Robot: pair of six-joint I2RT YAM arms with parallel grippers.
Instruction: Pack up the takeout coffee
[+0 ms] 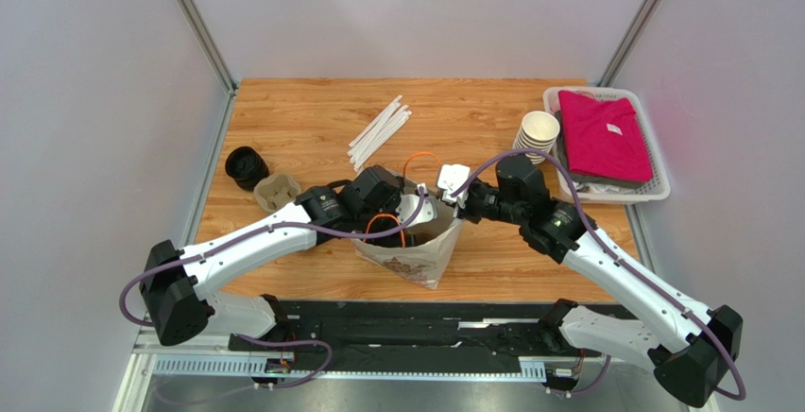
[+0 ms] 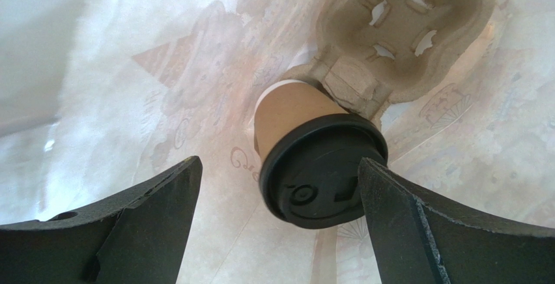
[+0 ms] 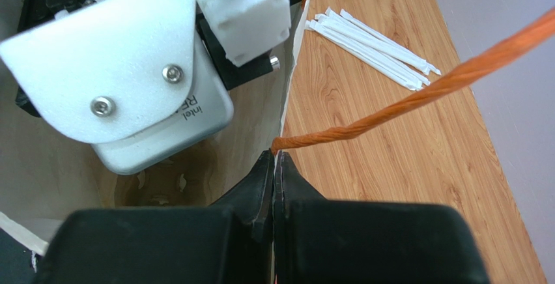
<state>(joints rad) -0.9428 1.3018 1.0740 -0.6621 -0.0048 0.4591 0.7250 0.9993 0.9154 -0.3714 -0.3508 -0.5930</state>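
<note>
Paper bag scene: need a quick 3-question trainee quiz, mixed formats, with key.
1. True or false: the left gripper is clamped on the takeout coffee.
2. What does the right gripper pinch? A) the straws B) the rim of the paper bag C) the red cloth
3. What else lies inside the paper bag with the takeout coffee?

Key:
1. False. The jaws stand open on either side of the black lid.
2. B, at the foot of the orange handle.
3. The pulp cup tray.
</note>
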